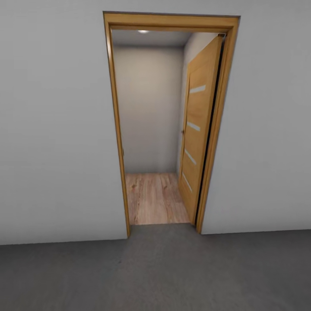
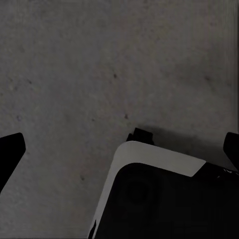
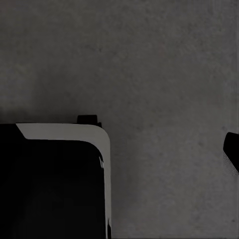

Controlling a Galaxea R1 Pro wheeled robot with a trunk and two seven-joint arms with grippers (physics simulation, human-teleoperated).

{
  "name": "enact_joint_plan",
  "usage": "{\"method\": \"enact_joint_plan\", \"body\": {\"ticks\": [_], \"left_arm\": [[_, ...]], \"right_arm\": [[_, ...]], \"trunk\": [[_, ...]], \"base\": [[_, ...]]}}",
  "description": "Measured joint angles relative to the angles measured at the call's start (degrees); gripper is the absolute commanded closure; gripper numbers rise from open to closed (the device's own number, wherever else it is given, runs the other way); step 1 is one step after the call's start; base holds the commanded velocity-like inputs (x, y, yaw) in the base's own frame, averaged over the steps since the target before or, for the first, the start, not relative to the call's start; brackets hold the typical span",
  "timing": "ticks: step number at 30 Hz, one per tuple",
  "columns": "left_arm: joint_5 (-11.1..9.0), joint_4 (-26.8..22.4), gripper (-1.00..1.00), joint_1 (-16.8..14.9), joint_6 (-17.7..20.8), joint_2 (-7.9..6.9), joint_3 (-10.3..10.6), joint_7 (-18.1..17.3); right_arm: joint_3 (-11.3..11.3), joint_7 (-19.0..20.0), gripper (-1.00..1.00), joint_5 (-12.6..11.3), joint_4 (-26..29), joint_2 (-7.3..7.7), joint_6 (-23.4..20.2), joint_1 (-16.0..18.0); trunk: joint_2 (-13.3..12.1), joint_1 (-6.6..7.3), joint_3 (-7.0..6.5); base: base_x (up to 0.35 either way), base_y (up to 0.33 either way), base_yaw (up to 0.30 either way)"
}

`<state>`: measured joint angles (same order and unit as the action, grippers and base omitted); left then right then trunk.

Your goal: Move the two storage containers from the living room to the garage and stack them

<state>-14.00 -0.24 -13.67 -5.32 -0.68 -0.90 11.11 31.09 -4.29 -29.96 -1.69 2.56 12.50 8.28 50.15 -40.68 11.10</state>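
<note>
Grey concrete floor (image 1: 164,276) lies nearest, before the open wooden door (image 1: 198,129). Left gripper (image 2: 119,149) fingers spread apart, empty; I can't judge the right gripper's.

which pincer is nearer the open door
Right, probably: the door stands ahead, at the doorway's right. The left pincer and right pincer both hang over the grey floor beside the robot's base, short of it.

One door (image 1: 196,134), one doorway (image 1: 168,125)
</note>
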Motion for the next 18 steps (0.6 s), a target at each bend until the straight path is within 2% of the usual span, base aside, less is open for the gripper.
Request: {"method": "enact_joint_plan", "body": {"ticks": [8,18], "left_arm": [[0.2,-0.1,-1.0,0.0,2.2,0.06,0.0,-0.1],[0.2,-0.1,-1.0,0.0,2.4,0.14,0.0,-0.1]], "right_arm": [[0.0,0.0,-1.0,-0.3,0.0,0.14,-0.3,0.0],[0.3,-0.2,-1.0,0.1,0.0,0.05,-0.2,0.0]], "trunk": [[0.0,0.0,0.0],[0.0,0.0,0.0]], "base": [[0.323,0.0,0.0],[0.323,-0.055,0.0]]}}
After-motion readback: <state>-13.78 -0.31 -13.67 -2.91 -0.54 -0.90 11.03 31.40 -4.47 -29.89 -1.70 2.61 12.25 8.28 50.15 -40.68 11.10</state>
